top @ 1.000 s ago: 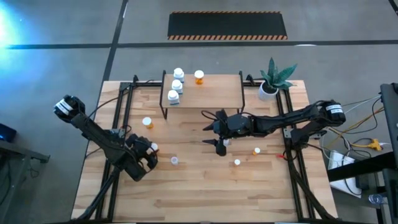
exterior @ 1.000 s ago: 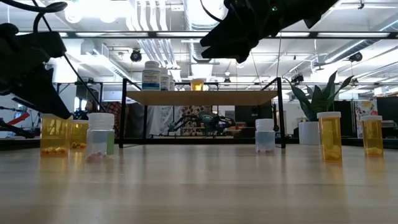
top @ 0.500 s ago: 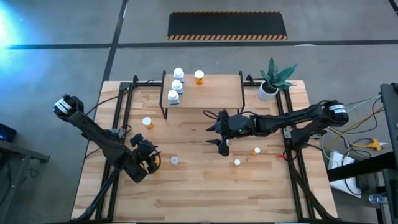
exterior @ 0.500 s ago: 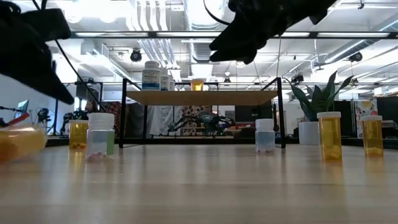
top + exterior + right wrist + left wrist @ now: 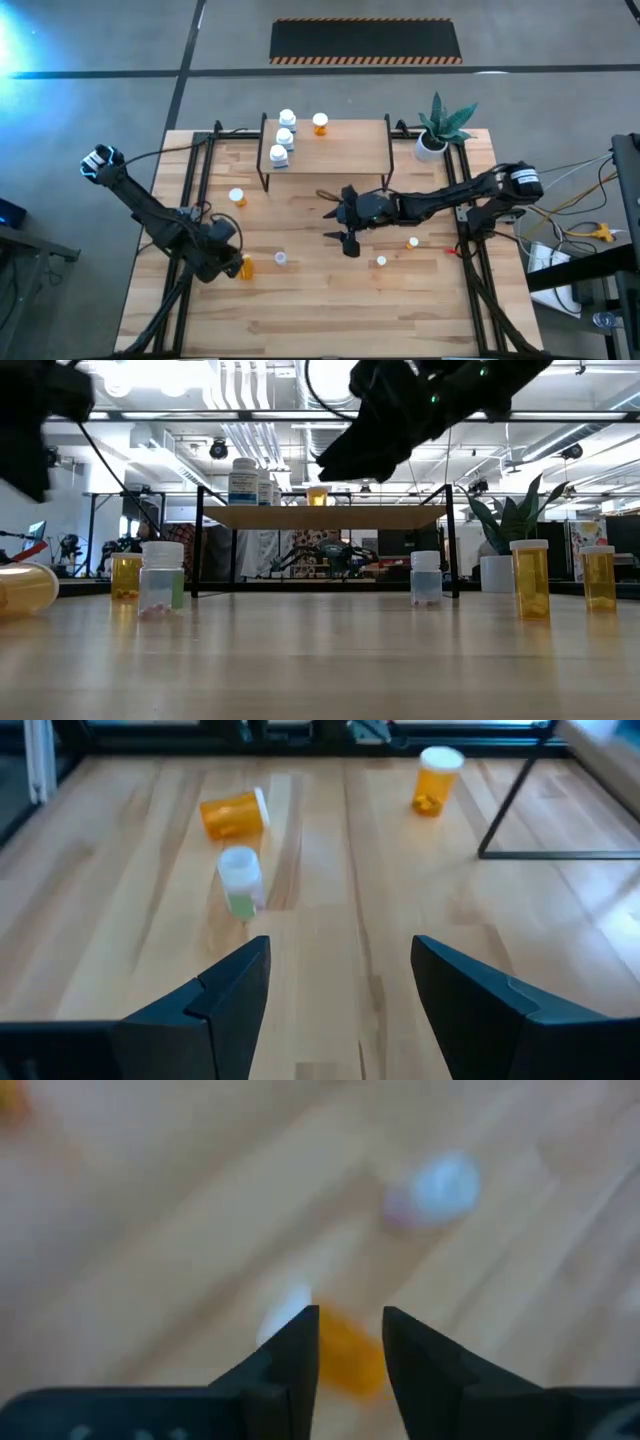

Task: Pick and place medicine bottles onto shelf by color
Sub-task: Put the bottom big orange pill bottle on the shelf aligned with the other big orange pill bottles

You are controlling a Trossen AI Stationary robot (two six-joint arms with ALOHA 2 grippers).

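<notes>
Your left gripper (image 5: 225, 262) hangs with fingers apart over a tipped orange bottle (image 5: 245, 267) at the table's 8 o'clock; your right gripper (image 5: 345, 225), fingers spread, hovers near centre; at 12 o'clock, the shelf (image 5: 345, 152) holds four bottles (image 5: 284, 138).

The table (image 5: 330, 300) is pale wood planks, smooth with a soft shine. The shelf (image 5: 345, 150) has a light wood top on thin black metal legs. The orange bottles (image 5: 529, 580) are see-through shiny plastic with white caps.
</notes>
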